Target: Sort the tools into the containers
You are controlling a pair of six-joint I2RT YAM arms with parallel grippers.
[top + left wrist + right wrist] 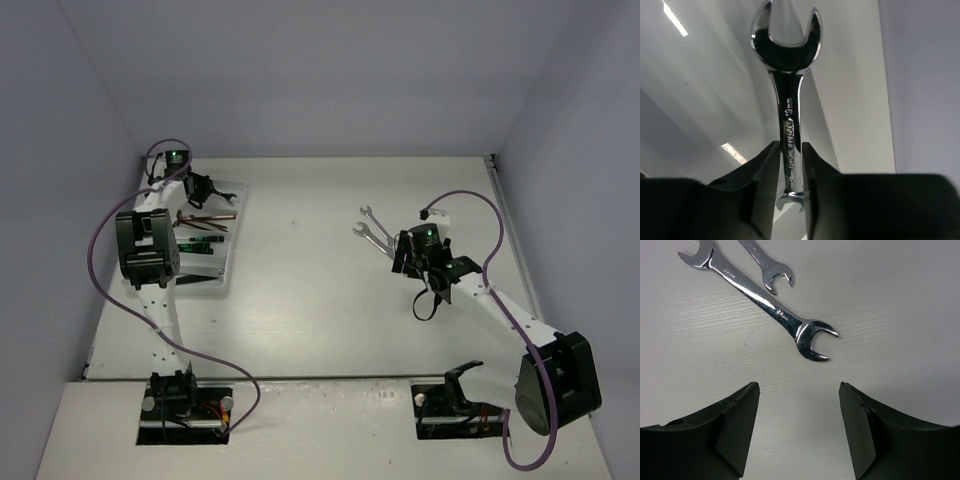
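A silver wrench lies lengthwise between the fingers of my left gripper, over the far end of the white tray. The jaws stand close on both sides of its shaft, with a thin light strip on the right side. From above, the left gripper hangs over the tray's back slot with the wrench poking out to the right. My right gripper is open and empty, just short of two silver wrenches, one larger and one smaller, lying on the table.
The tray holds dark red-brown hex keys and green-black screwdrivers in its slots. Grey walls close in the table at the back and on both sides. A purple cable loops beside each arm.
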